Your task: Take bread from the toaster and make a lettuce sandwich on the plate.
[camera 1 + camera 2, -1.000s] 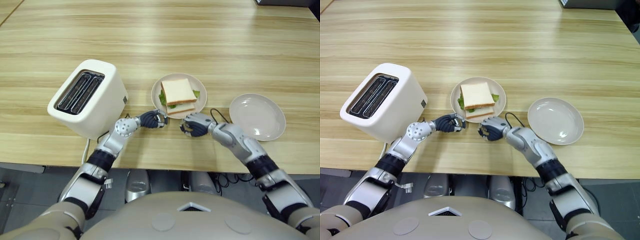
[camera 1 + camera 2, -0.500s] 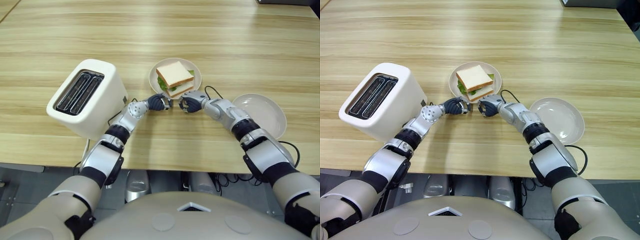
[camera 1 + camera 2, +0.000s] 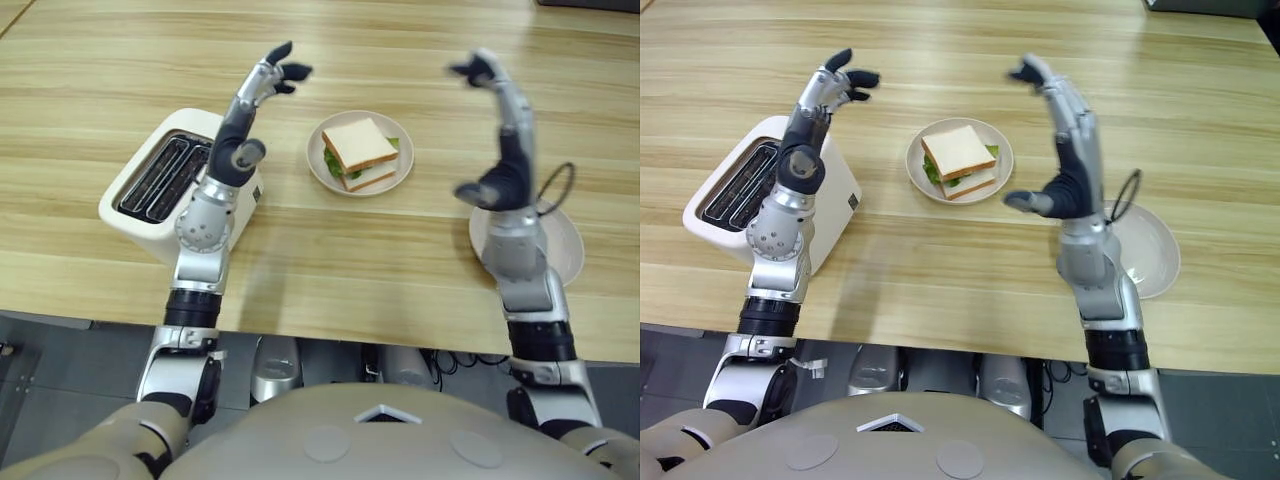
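Observation:
A finished sandwich (image 3: 360, 152) of two bread slices with green lettuce between them lies on a small beige plate (image 3: 402, 178) in the middle of the wooden table. The white toaster (image 3: 150, 195) stands to its left, its two slots dark. My left hand (image 3: 262, 88) is raised high above the toaster's right side, fingers spread and holding nothing. My right hand (image 3: 508, 130) is also lifted well above the table, to the right of the sandwich, open and empty.
A second, empty beige plate (image 3: 1158, 268) sits at the right, partly behind my right forearm. A black cable (image 3: 560, 180) loops beside that arm. Bare wood table (image 3: 330, 270) stretches in front of and behind the plates.
Both hands were curled at the near rim of the sandwich plate, which slid slightly away. They have now let go, risen high and opened.

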`<state>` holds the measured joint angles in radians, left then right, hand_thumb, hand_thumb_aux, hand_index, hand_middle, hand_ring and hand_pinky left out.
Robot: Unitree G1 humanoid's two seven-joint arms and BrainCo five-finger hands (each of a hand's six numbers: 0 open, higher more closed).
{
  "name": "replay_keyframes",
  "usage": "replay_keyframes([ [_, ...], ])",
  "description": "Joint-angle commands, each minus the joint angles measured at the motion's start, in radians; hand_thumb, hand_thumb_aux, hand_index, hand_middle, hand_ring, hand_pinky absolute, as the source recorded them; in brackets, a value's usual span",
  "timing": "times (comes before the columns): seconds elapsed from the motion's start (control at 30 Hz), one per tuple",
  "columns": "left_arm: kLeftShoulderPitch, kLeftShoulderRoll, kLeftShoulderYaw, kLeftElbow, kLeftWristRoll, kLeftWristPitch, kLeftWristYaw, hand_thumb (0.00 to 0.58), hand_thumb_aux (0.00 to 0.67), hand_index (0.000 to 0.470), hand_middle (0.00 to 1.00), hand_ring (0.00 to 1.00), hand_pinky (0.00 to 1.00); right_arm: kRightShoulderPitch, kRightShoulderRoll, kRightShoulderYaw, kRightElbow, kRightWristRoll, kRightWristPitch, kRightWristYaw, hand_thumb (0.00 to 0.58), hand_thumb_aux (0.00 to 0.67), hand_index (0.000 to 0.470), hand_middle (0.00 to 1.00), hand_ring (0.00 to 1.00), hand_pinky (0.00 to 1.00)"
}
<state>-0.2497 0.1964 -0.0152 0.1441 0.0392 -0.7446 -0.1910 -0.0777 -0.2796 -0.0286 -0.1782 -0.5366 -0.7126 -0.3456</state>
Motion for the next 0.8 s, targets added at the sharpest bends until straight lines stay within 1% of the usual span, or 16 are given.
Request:
replay_keyframes([
  [0.03, 0.01, -0.017, 0.006, 0.097, 0.035, -0.087, 0.034, 0.0, 0.0, 0.0, 0.0, 0.0, 0.0, -0.028, 0.055, -0.017, -0.02, -0.091, -0.058, -0.103, 0.0, 0.0, 0.0, 0.0, 0.0, 0.0],
  [0.07, 0.001, -0.015, 0.011, 0.156, 0.05, -0.113, 0.047, 0.0, 0.0, 0.0, 0.0, 0.0, 0.0, -0.048, 0.067, -0.022, 0.025, -0.088, -0.073, -0.133, 0.0, 0.0, 0.0, 0.0, 0.0, 0.0],
  [0.13, -0.028, -0.01, 0.018, 0.274, 0.052, -0.115, 0.056, 0.0, 0.0, 0.0, 0.0, 0.0, 0.0, -0.084, 0.075, -0.027, 0.132, -0.107, -0.084, -0.19, 0.0, 0.0, 0.0, 0.0, 0.0, 0.0],
  [0.17, -0.046, -0.009, 0.021, 0.319, 0.034, -0.108, 0.052, 0.0, 0.0, 0.0, 0.0, 0.0, 0.0, -0.094, 0.077, -0.022, 0.175, -0.097, -0.06, -0.183, 0.0, 0.0, 0.0, 0.0, 0.0, 0.0],
  [0.2, -0.062, -0.008, 0.027, 0.347, 0.011, -0.103, 0.046, 0.0, 0.0, 0.0, 0.0, 0.0, 0.0, -0.089, 0.075, -0.024, 0.19, -0.068, -0.077, -0.181, 0.0, 0.0, 0.0, 0.0, 0.0, 0.0],
  [0.3, -0.089, -0.005, 0.044, 0.381, -0.036, -0.096, 0.032, 0.0, 0.0, 0.0, 0.0, 0.0, 0.0, -0.085, 0.046, -0.019, 0.248, -0.101, -0.092, -0.191, 0.0, 0.0, 0.0, 0.0, 0.0, 0.0],
  [0.4, -0.093, -0.002, 0.049, 0.386, -0.037, -0.094, 0.03, 0.0, 0.0, 0.0, 0.0, 0.0, 0.0, -0.112, 0.036, -0.017, 0.326, -0.035, -0.09, -0.167, 0.0, 0.0, 0.0, 0.0, 0.0, 0.0],
  [0.5, -0.089, -0.001, 0.045, 0.39, -0.025, -0.102, 0.029, 0.0, 0.0, 0.0, 0.0, 0.0, 0.0, -0.128, 0.033, -0.008, 0.325, -0.047, -0.093, -0.166, 0.0, 0.0, 0.0, 0.0, 0.0, 0.0],
  [0.8, -0.072, -0.007, 0.047, 0.368, -0.046, -0.086, 0.009, 0.0, 0.0, 0.0, 0.0, 0.0, 0.0, -0.112, 0.03, 0.02, 0.304, -0.085, -0.1, -0.168, 0.0, 0.0, 0.0, 0.0, 0.0, 0.0],
])
